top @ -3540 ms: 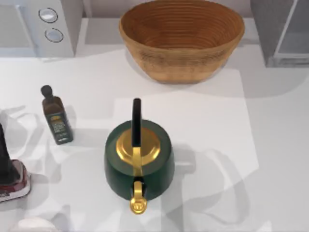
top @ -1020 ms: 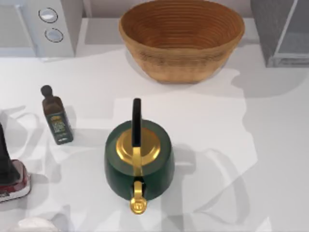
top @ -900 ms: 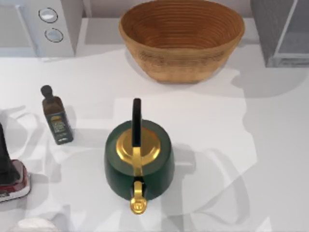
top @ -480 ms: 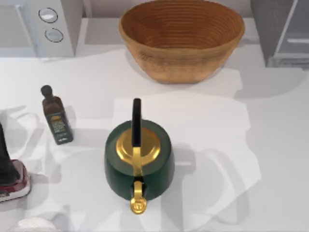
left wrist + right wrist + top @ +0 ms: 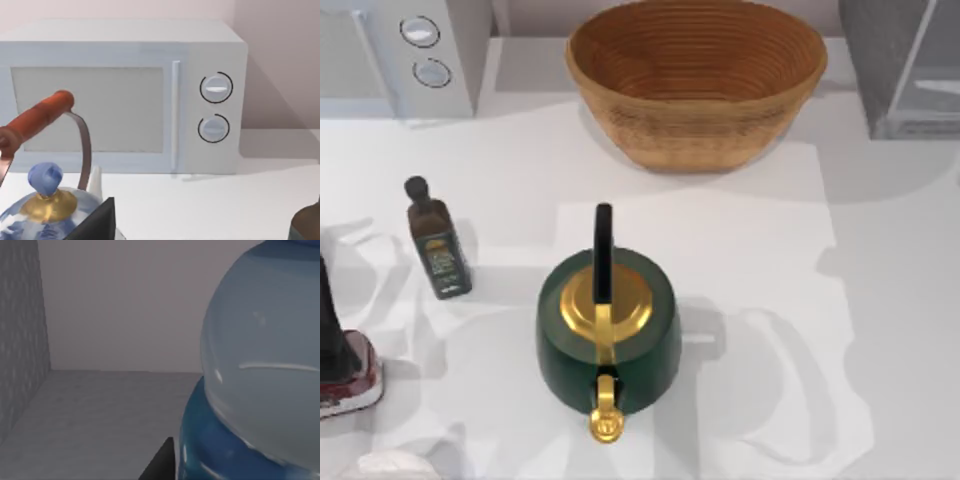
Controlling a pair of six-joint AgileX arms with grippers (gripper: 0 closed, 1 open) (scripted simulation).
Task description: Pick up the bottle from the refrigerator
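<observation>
The right gripper point(image 5: 159, 464) is inside the refrigerator point(image 5: 895, 60), the big grey box at the far right corner of the table in the top view. In the right wrist view, grey walls and a grey floor are all around it. The bottle point(image 5: 265, 355) is in there too, very close to the camera. Its body is pale blue and you can see through it a little. Its lower part point(image 5: 210, 452) is bright blue. A dark bit of the right gripper sits just beside the lower part. I cannot tell if it touches the bottle, and I cannot tell if this gripper is open, closed or holding on.

The left gripper point(image 5: 97, 222) is near the left side of the table. In the left wrist view a dark bit of it sits just beside a blue and white teapot point(image 5: 45, 215) with a gold lid and a red handle point(image 5: 37, 117). Behind the teapot stands a white microwave point(image 5: 125, 100) with two round knobs. I cannot tell if this gripper is open or closed either.

In the top view, a green kettle point(image 5: 608, 335) with a gold lid stands in the middle of the table. A big brown basket point(image 5: 695, 80) sits behind it. A dark green glass bottle point(image 5: 437, 245) stands to the left of the kettle, well apart from it.
</observation>
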